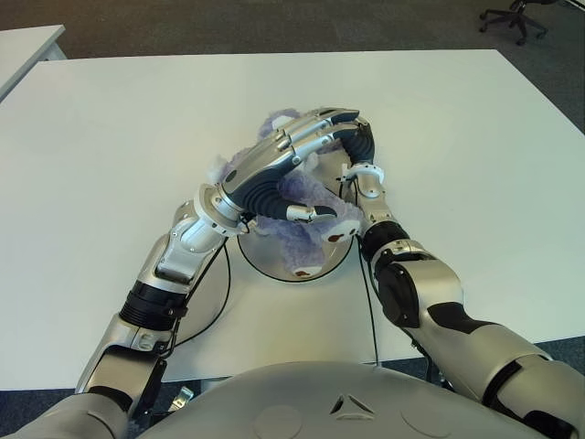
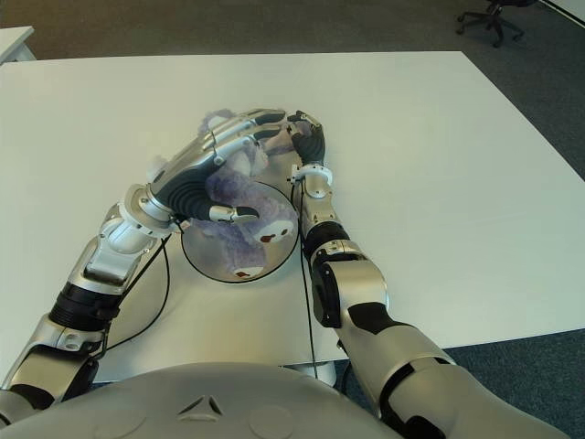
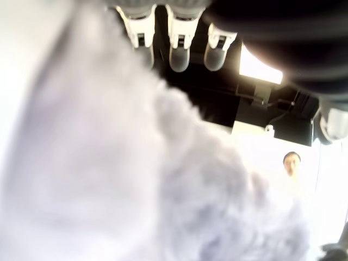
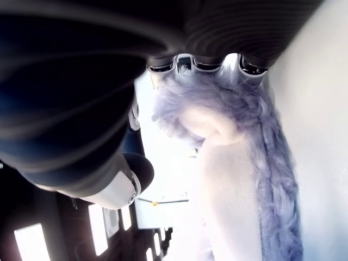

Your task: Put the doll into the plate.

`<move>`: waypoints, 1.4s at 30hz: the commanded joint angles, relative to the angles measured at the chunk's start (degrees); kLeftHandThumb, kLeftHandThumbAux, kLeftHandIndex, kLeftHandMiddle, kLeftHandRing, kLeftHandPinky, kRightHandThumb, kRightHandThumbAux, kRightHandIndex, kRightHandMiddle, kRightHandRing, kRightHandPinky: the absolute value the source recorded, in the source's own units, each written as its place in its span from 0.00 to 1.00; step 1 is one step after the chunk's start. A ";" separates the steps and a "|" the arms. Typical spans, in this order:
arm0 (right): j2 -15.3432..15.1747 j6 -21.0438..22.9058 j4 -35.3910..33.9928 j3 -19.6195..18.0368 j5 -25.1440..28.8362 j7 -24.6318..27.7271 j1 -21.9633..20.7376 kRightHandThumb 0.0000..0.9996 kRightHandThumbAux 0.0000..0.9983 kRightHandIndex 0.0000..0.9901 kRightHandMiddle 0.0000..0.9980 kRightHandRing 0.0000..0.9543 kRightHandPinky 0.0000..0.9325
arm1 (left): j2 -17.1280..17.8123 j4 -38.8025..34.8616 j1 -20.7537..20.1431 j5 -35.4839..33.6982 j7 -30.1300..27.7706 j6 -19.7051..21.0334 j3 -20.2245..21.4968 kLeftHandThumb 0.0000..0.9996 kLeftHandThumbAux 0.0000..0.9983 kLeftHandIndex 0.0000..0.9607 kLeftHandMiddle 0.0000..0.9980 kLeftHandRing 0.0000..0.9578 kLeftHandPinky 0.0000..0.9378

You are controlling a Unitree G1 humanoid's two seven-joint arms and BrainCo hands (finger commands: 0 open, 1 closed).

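Note:
A fluffy purple doll [image 1: 315,233] lies across a round silver plate [image 1: 265,261] near the table's front middle, its feet on the plate and its head reaching past the far rim. My left hand [image 1: 324,165] covers it from above, fingers stretched over the body and thumb held clear of it. In the left wrist view the doll's fur [image 3: 109,163] fills the frame below the fingertips [image 3: 179,57]. My right hand [image 1: 358,142] is at the doll's head on the right, fingers hooked into the fur [image 4: 234,163] and thumb [image 4: 122,185] apart from it.
The plate stands on a white table [image 1: 475,165]. Black cables [image 1: 370,302] run along the table by both forearms. A second table corner [image 1: 23,50] shows at the back left, and an office chair [image 1: 516,18] stands on the floor at the back right.

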 commanded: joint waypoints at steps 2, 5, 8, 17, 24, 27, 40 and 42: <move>0.60 1.33 5.06 -1.23 0.95 0.76 4.72 0.69 0.74 0.40 0.20 0.23 0.29 | 0.80 0.58 0.27 -2.35 -0.69 0.70 1.71 0.12 0.33 0.00 0.01 0.00 0.00; 0.62 0.53 5.48 -1.72 0.99 0.92 4.70 0.69 0.73 0.40 0.21 0.24 0.30 | 1.64 0.67 -0.16 -4.61 -1.73 0.89 2.62 0.12 0.33 0.00 0.02 0.00 0.00; 0.58 -0.34 5.76 -2.01 0.96 1.24 4.75 0.69 0.73 0.40 0.22 0.24 0.27 | 2.64 0.67 -0.68 -6.87 -2.98 1.24 3.31 0.12 0.33 0.00 0.02 0.00 0.00; 0.60 -2.48 5.93 -1.97 0.77 2.82 5.40 0.69 0.73 0.40 0.21 0.21 0.26 | 1.59 1.21 -1.09 -8.50 -1.94 -0.31 5.10 0.10 0.35 0.00 0.03 0.02 0.02; 0.43 -1.55 6.30 -2.00 0.57 3.07 5.24 0.69 0.73 0.40 0.18 0.16 0.19 | 1.19 0.66 -1.42 -10.84 -2.16 1.14 7.27 0.12 0.34 0.00 0.04 0.04 0.06; 0.36 -1.36 6.42 -1.94 0.44 3.02 5.18 0.69 0.73 0.40 0.16 0.15 0.18 | 1.20 -0.34 -0.82 -10.86 -2.34 2.25 7.85 0.12 0.35 0.00 0.05 0.04 0.06; 0.24 -1.09 6.70 -1.53 -0.05 2.84 5.24 0.68 0.73 0.40 0.15 0.15 0.22 | 1.57 -1.41 -0.03 -9.28 -2.20 4.03 9.81 0.11 0.36 0.00 0.05 0.04 0.05; 0.22 -1.10 6.71 -1.49 -0.05 2.85 5.29 0.68 0.74 0.40 0.15 0.16 0.22 | 1.98 -2.74 0.57 -10.22 -2.97 5.54 10.08 0.12 0.35 0.00 0.05 0.04 0.05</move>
